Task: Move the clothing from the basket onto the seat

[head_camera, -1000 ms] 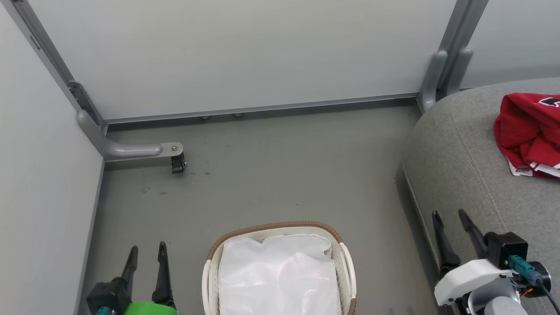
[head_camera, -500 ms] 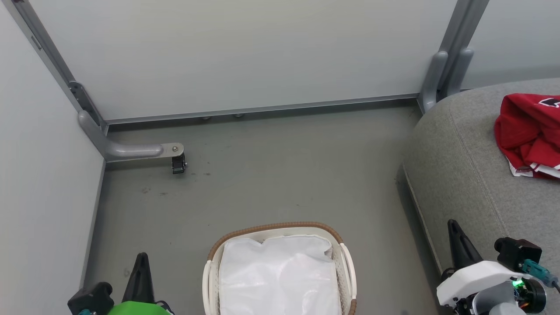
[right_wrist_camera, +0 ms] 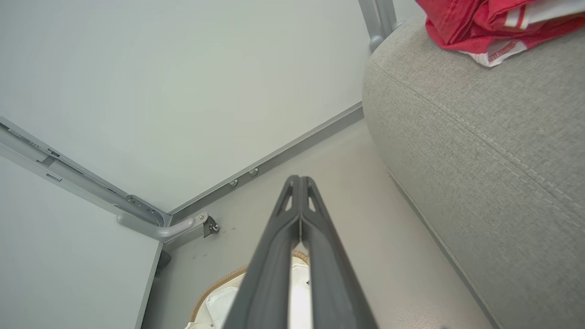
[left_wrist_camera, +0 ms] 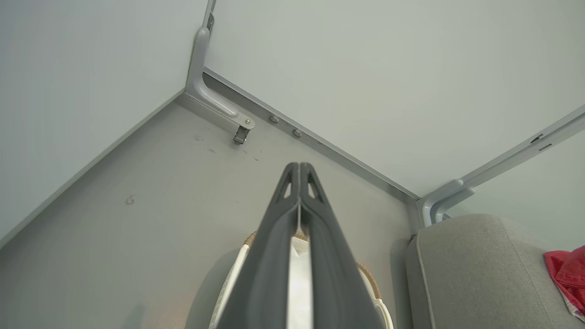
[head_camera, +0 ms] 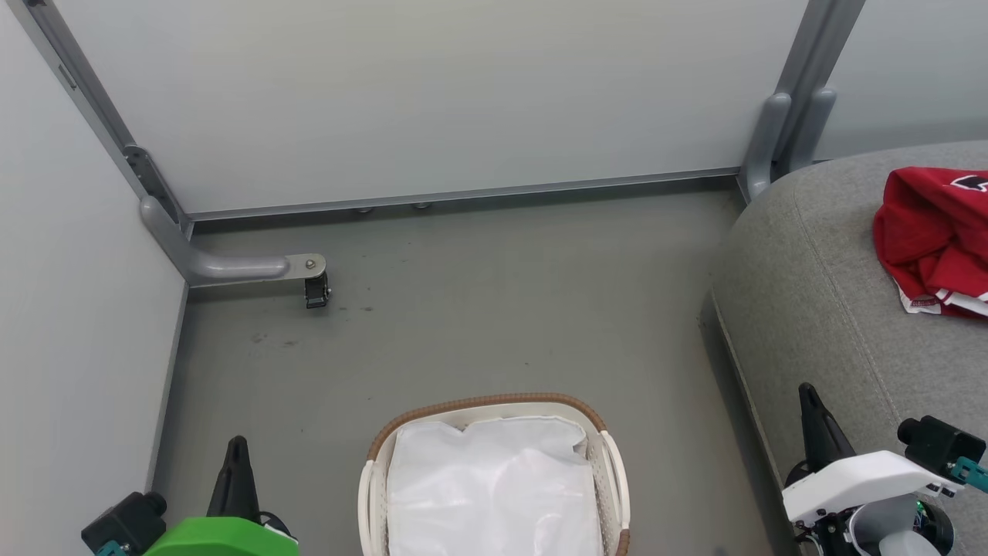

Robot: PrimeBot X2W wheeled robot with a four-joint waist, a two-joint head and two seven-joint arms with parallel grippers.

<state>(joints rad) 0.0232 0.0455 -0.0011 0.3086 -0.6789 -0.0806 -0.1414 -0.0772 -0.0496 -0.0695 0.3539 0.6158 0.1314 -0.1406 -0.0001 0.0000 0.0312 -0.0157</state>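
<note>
The clothing (head_camera: 934, 239) is seen crumpled on the seat (head_camera: 818, 309), well apart from the basket (head_camera: 478, 402), which is set on the floor with its white liner (head_camera: 494, 486) exposed. The left gripper (head_camera: 237, 446) and right gripper (head_camera: 808, 394) are held with fingers pressed together, nothing gripped, on either side of the basket.

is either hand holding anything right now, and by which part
Nothing is held. The left hand and right hand are both shut with nothing between the fingers; the clothing lies on the seat.
</note>
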